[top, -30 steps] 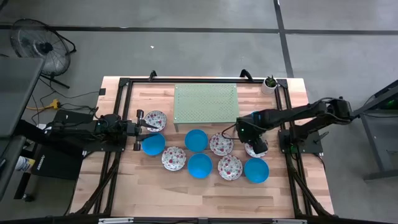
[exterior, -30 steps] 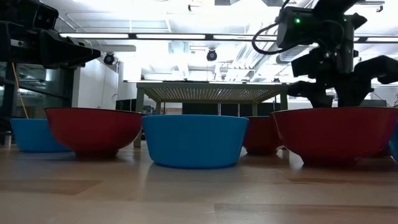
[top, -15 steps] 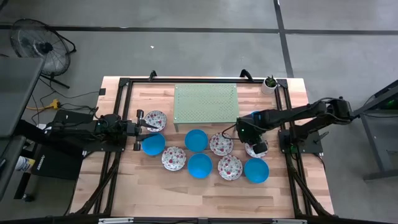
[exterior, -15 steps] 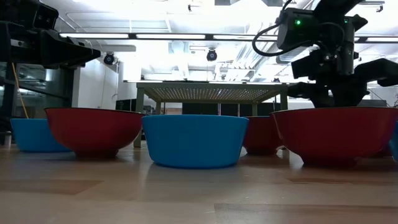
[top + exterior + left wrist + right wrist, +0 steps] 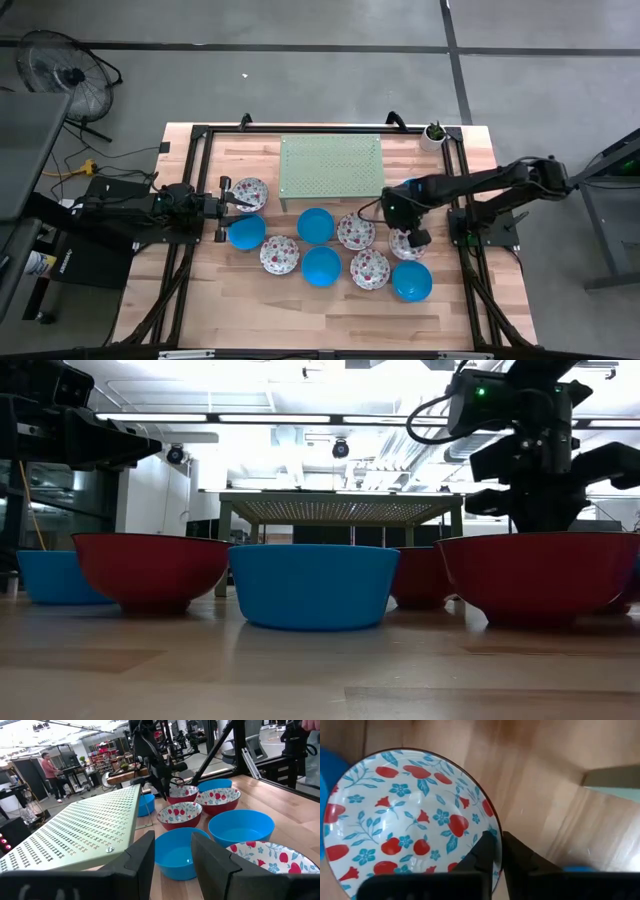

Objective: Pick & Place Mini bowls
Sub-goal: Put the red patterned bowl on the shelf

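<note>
Several mini bowls stand upright on the wooden table (image 5: 300, 310), some blue, some white with red flowers. My right gripper (image 5: 498, 851) is at the right of the group, shut on a floral bowl (image 5: 408, 241), and also appears in the low view (image 5: 545, 495). My left gripper (image 5: 240, 201) hangs open at the left, between a floral bowl (image 5: 251, 190) and a blue bowl (image 5: 246, 232), touching neither. In its wrist view the left gripper's fingers (image 5: 142, 865) frame a blue bowl (image 5: 180, 851) farther off. My right gripper pinches the floral bowl's rim (image 5: 496, 834), with one finger (image 5: 484, 851) inside the bowl and the other outside it. The fingers come from above, pointing down. The bowl sits level and upright on the table.
A pale green perforated stand (image 5: 331, 166) stands at the table's far middle, and a small potted plant (image 5: 434, 133) at the far right corner. Black frame rails run along both table sides. A blue bowl (image 5: 411, 280) lies just nearer than the held bowl. A person stands in the room behind.
My right gripper has shut its fingers onto the floral bowl's rim. The bowl stays on the table but has shifted a little left and nearer.
</note>
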Controlling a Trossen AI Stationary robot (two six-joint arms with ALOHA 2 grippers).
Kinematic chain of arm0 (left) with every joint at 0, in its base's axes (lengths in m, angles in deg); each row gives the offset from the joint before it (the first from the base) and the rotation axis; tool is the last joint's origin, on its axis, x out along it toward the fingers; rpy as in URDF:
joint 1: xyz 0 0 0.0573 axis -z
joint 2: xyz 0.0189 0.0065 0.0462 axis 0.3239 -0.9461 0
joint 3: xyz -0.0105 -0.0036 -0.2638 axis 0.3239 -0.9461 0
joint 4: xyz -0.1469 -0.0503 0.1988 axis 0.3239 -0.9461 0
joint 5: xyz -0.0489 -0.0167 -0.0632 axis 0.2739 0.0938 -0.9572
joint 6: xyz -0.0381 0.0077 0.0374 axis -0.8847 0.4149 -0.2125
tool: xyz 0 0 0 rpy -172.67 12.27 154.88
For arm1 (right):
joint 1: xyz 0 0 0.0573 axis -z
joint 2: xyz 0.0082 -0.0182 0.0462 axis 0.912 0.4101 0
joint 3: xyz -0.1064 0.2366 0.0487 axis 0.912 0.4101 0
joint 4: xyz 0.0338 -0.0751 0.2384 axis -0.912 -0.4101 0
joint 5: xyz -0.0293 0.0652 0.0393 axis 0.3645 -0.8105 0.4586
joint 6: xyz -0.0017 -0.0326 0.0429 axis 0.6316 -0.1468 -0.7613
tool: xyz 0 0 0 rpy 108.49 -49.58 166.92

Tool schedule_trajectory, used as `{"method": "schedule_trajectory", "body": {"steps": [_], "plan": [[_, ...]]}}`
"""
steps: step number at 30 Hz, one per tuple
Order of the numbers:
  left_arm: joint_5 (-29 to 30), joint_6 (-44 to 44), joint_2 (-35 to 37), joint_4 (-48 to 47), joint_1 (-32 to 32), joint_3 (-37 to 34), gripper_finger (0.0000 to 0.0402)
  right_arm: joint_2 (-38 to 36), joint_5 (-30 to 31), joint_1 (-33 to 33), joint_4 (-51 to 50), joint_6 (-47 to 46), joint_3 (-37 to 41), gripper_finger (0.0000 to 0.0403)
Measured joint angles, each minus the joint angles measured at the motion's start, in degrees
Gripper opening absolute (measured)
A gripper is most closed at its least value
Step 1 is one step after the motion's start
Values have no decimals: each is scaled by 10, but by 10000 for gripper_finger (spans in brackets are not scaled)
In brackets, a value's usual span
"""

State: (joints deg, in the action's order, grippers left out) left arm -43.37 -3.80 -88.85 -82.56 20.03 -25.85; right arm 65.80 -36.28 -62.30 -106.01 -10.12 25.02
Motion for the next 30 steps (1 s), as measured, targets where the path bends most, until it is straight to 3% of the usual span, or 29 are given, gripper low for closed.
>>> {"method": "schedule_trajectory", "body": {"steps": [5, 11, 22, 30], "plan": [[0, 0, 0, 0, 0, 0, 124, -26, -1, 19, -8, -65, -1, 5], [0, 0, 0, 0, 0, 0, 124, -37, 10, 34, -88, -140, -44, 2], [0, 0, 0, 0, 0, 0, 124, -37, -64, 41, -221, -245, -185, 1], [0, 0, 0, 0, 0, 0, 124, -33, -97, 63, -237, -334, -306, 1]]}}
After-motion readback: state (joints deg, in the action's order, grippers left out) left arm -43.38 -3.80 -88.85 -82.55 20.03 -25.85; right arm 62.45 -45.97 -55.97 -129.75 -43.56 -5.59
